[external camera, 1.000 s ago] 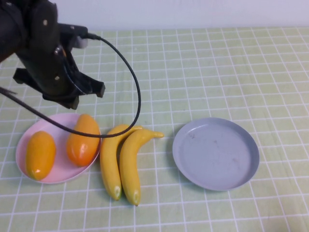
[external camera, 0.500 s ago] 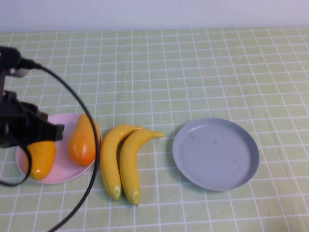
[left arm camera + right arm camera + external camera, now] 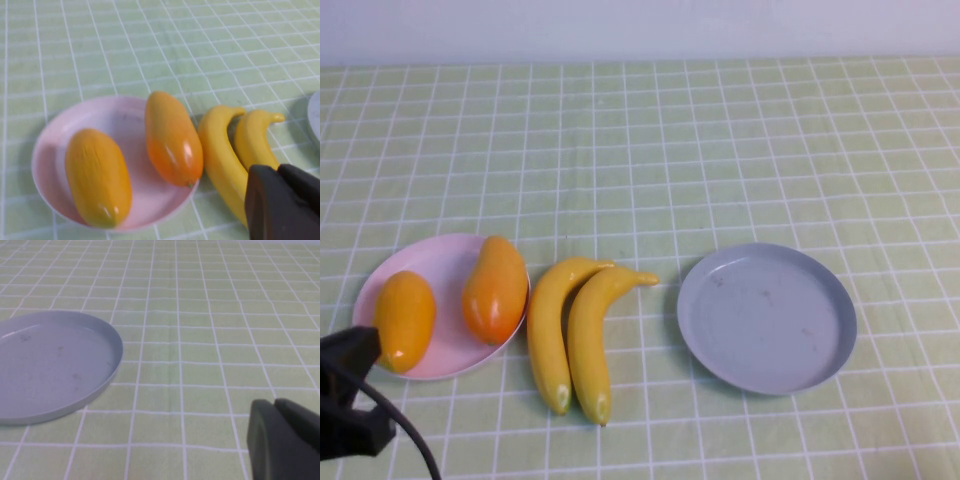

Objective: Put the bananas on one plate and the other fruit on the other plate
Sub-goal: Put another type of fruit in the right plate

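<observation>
The bananas point(image 3: 570, 340) and orange fruit point(image 3: 494, 288) look shiny like plastic; the grey plate point(image 3: 766, 317) is dull and the checked cloth point(image 3: 720, 150) looks soft.

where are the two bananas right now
In the high view the bananas lie side by side on the tablecloth, between the pink plate on the left and the empty grey-blue plate on the right.
</observation>
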`<state>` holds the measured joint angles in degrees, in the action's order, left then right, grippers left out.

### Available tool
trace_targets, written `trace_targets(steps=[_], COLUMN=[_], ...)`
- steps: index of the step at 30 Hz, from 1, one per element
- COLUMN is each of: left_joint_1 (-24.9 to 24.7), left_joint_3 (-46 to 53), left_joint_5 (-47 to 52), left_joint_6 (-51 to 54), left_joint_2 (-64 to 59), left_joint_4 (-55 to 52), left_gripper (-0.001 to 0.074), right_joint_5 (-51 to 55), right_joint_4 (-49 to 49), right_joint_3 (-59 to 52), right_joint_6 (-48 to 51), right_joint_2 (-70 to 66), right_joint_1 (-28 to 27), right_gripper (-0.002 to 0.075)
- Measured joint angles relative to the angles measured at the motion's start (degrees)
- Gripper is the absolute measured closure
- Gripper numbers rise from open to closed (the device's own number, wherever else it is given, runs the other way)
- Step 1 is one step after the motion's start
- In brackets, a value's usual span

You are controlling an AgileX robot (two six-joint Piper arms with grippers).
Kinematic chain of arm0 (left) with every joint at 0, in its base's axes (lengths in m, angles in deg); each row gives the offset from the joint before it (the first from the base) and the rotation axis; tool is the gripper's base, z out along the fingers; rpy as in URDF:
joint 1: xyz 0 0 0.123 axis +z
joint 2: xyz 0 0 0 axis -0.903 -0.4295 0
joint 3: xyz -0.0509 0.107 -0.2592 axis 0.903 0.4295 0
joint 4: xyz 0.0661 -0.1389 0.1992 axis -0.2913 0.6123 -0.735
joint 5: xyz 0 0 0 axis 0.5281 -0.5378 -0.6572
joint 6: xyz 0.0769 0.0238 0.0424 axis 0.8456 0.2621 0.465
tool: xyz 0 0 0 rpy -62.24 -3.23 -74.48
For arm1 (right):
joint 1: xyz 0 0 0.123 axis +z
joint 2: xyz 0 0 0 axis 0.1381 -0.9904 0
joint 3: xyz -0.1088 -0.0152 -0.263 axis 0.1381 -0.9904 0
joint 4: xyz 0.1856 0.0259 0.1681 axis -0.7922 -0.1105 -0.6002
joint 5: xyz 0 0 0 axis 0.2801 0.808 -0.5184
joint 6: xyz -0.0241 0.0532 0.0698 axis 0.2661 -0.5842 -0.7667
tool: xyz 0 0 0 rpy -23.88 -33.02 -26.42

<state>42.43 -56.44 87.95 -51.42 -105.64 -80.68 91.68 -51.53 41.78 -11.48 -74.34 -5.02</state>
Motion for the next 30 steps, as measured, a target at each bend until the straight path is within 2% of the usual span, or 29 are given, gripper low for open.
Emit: trace_targets(steps=[6, 12, 19, 22, 27, 30], left_joint_1=[0.0, 0.0, 0.0, 0.4, 6.4, 11.5], left_joint_3=[5.9, 6.7, 7.6, 9.8, 15.1, 18.7], left_joint_5=[-0.4, -0.3, -5.6, -8.9, -14.8, -16.7], left_joint_6=[-3.4, -4.2, -2.9, 2.6, 14.2, 16.3], left_joint_2=[1.8, 1.8, 2.3, 5.5, 15.5, 22.3], left_joint_4=[0.8, -1.7, -2.9, -1.3, 6.8, 8.3], left_gripper=[0.0735, 0.0735, 0.0735, 0.0735, 0.0735, 0.0735], right_joint_5=[0.0, 0.0, 0.0, 0.0, 0.0, 0.0], right_joint_4=[0.0, 0.0, 0.0, 0.0, 0.0, 0.0], right_joint_3=[0.0, 0.0, 0.0, 0.0, 0.0, 0.0], right_joint_6=[0.0, 0.0, 0.0, 0.0, 0.0, 0.0], right_joint_2=[0.0, 0.0, 0.0, 0.0, 0.0, 0.0], right_joint_1=[0.0, 0.0, 0.0, 0.0, 0.0, 0.0], right_gripper=[0.0743, 0.0743, 0.0743, 0.0743, 0.0743, 0.0743])
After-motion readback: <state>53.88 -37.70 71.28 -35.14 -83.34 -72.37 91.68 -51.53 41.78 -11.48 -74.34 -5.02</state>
